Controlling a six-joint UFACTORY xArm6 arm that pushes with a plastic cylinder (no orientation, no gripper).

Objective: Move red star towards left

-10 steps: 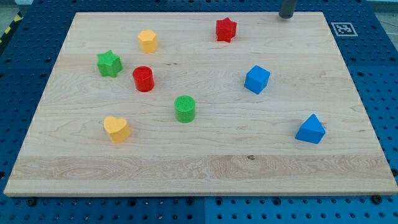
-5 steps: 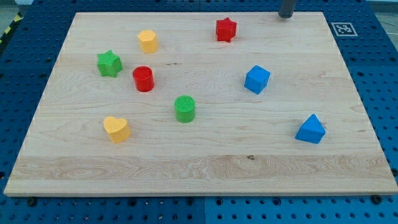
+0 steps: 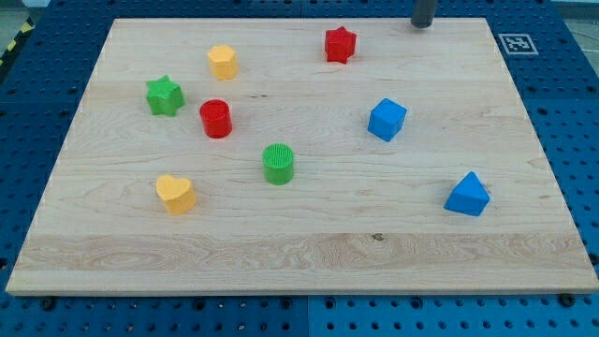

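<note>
The red star point(image 3: 341, 45) sits on the wooden board point(image 3: 299, 253) near the view's top, a little right of centre. My tip point(image 3: 422, 24) stands at the board's top edge, to the right of the red star and slightly above it, well apart from it. Nothing touches the star.
A yellow hexagon block point(image 3: 223, 62), a green star point(image 3: 164, 95) and a red cylinder point(image 3: 215, 119) lie left of the red star. A green cylinder point(image 3: 278, 163), a yellow heart point(image 3: 175, 194), a blue cube point(image 3: 387, 120) and a blue wedge-shaped block point(image 3: 467, 195) lie lower down.
My tip has shifted slightly to the left along the board's top edge. The blocks have not moved.
</note>
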